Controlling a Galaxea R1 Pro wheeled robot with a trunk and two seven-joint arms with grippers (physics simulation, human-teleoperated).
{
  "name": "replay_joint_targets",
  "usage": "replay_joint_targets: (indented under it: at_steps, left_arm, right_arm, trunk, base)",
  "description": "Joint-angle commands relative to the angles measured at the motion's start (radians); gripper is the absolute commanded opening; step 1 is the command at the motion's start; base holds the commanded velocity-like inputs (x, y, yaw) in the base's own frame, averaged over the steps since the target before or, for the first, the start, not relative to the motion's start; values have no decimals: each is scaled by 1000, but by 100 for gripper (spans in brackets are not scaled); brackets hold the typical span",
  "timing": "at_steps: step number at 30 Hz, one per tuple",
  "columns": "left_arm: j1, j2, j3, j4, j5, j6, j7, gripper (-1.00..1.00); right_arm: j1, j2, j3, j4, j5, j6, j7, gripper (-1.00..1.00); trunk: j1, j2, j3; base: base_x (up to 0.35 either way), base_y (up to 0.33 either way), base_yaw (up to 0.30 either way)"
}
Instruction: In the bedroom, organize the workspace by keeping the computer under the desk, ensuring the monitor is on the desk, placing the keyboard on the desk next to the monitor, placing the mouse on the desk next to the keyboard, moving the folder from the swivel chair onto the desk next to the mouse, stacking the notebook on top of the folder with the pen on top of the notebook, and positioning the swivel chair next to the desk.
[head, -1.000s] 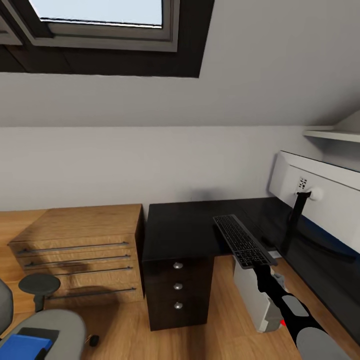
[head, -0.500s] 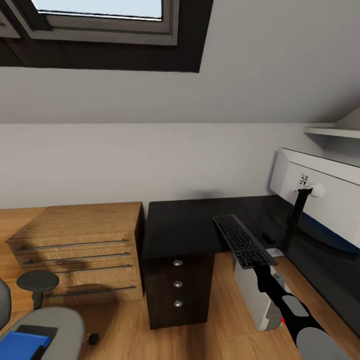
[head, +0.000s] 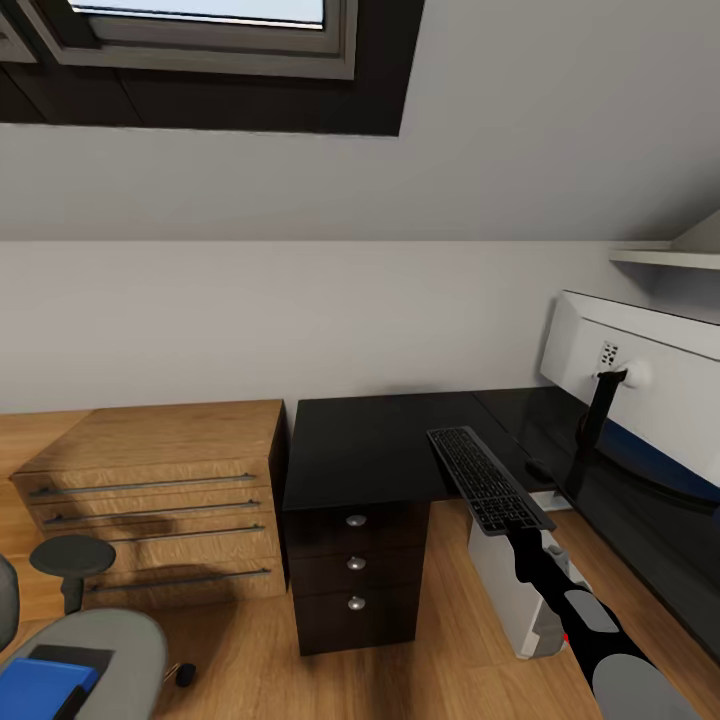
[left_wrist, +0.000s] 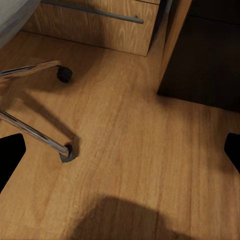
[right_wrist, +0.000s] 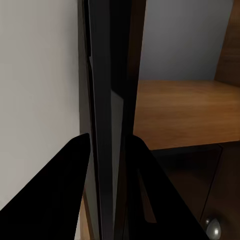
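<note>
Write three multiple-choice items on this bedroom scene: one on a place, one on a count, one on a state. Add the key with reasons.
1. Where does the folder lie?
A. on the swivel chair
B. on the desk
C. on the oak chest

2. How many round silver knobs show on the desk's drawer unit?
A. one
B. three
C. five

3. What state is the right gripper in?
A. open and empty
B. shut on the keyboard
C. shut on the monitor

Key:
1 A, the blue folder sits on the grey seat.
2 B, three knobs stand in a column.
3 B, the jaws clamp the keyboard's near end, held out level at the desk edge.
</note>
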Motion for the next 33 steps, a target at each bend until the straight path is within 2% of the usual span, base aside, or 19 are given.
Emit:
replay_joint_targets:
  at_steps: [1, 17, 33]
  left_arm:
    - [-1, 0, 4, 0, -9, -2, 7, 100]
    - [-1, 1, 4, 1, -9, -2, 1, 100]
    - [-1, 2, 3, 2, -10, -2, -3, 100]
  right_arm:
    - [-1, 0, -8, 3, 15, 3, -2, -100]
    - [-1, 0, -8, 3, 15, 3, -2, -100]
    - [-1, 0, -9, 3, 15, 3, -2, -100]
  trunk:
    - [0, -1, -1]
    - [0, -1, -1]
    - [0, -1, -1]
  base:
    - [0, 0, 0]
    - [5, 0, 0]
    - [103, 0, 0]
